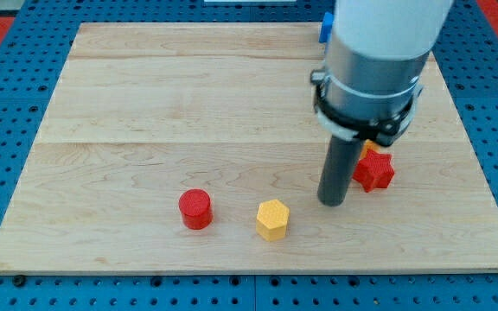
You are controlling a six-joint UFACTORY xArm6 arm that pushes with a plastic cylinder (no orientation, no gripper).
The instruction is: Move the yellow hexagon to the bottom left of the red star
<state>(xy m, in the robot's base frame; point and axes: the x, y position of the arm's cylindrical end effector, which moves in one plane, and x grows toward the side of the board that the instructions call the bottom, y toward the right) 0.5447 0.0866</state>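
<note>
The yellow hexagon lies on the wooden board near the view's bottom, a little right of centre. The red star lies to its upper right, partly hidden by my rod. My tip rests on the board between them, just left of and below the red star and to the right of and slightly above the yellow hexagon, touching neither that I can see.
A red cylinder stands left of the yellow hexagon. A yellow block peeks out just above the red star, mostly hidden by the arm. A blue block sits at the board's top edge, partly behind the arm.
</note>
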